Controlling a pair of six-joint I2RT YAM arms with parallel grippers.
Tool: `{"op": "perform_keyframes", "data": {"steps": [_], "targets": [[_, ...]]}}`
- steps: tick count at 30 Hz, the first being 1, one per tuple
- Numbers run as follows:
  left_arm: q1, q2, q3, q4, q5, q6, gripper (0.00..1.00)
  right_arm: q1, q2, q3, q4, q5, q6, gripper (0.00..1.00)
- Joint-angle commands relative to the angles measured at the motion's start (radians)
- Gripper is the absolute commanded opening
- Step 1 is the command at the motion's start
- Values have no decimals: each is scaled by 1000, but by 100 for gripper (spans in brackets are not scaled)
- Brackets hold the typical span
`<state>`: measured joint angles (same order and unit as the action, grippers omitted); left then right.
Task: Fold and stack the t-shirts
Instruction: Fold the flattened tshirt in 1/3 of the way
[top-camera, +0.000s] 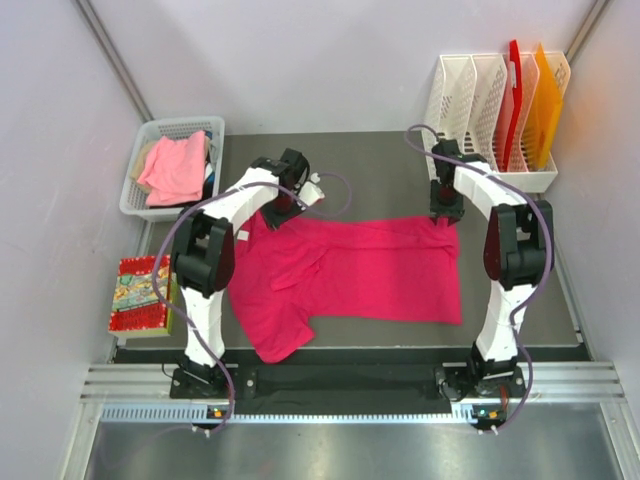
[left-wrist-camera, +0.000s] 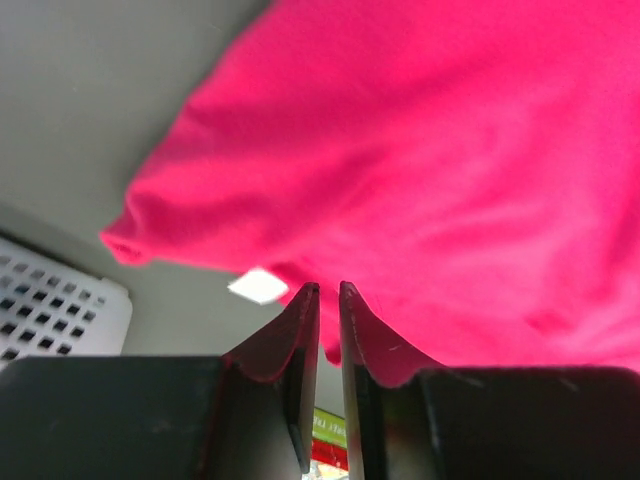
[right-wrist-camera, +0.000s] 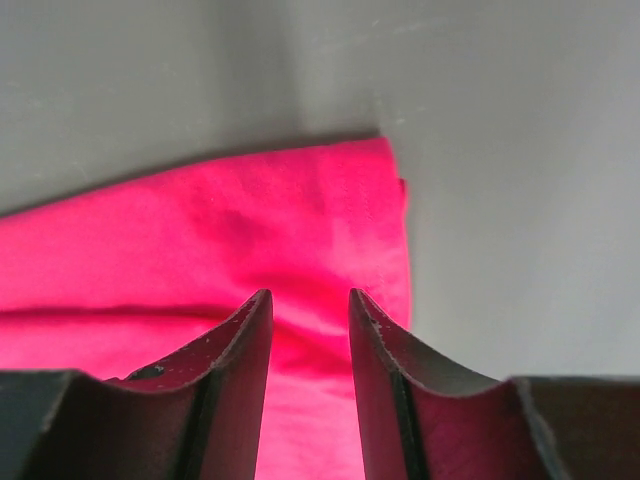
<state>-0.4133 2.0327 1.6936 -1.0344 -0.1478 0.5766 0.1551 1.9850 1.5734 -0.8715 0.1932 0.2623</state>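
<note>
The magenta-pink t-shirt (top-camera: 370, 270) lies spread on the dark table, one sleeve toward the front left. My left gripper (top-camera: 283, 207) is at its back left edge. In the left wrist view the gripper (left-wrist-camera: 323, 288) has its jaws nearly together with the shirt (left-wrist-camera: 430, 150) beyond the tips. My right gripper (top-camera: 445, 215) is over the shirt's back right corner. In the right wrist view it (right-wrist-camera: 310, 293) is open just above the cloth (right-wrist-camera: 250, 230). The salmon-pink t-shirt (top-camera: 175, 168) lies crumpled in the white basket (top-camera: 185, 122).
The basket stands at the back left and also shows in the left wrist view (left-wrist-camera: 50, 300). White racks (top-camera: 480, 100) with a red board (top-camera: 514, 100) and an orange board (top-camera: 545, 100) stand at the back right. A colourful box (top-camera: 140, 293) lies on the table's left edge.
</note>
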Motion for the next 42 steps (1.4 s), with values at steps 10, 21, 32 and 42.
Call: {"op": "perform_keyframes", "data": {"steps": [10,21,32,42], "targets": [[146,129,2,86,14,-61,16,12,64,0,32,-51,12,34],[257,164,-28,152,16,-58,15,11,113,16,20,-18,-8,33],[280,35,-22,128,-13,-26,16,3,274,201,2,-44,-14,30],[262,-196,132,-105,138,0,29,14,28,211,-27,-43,-6,39]]}}
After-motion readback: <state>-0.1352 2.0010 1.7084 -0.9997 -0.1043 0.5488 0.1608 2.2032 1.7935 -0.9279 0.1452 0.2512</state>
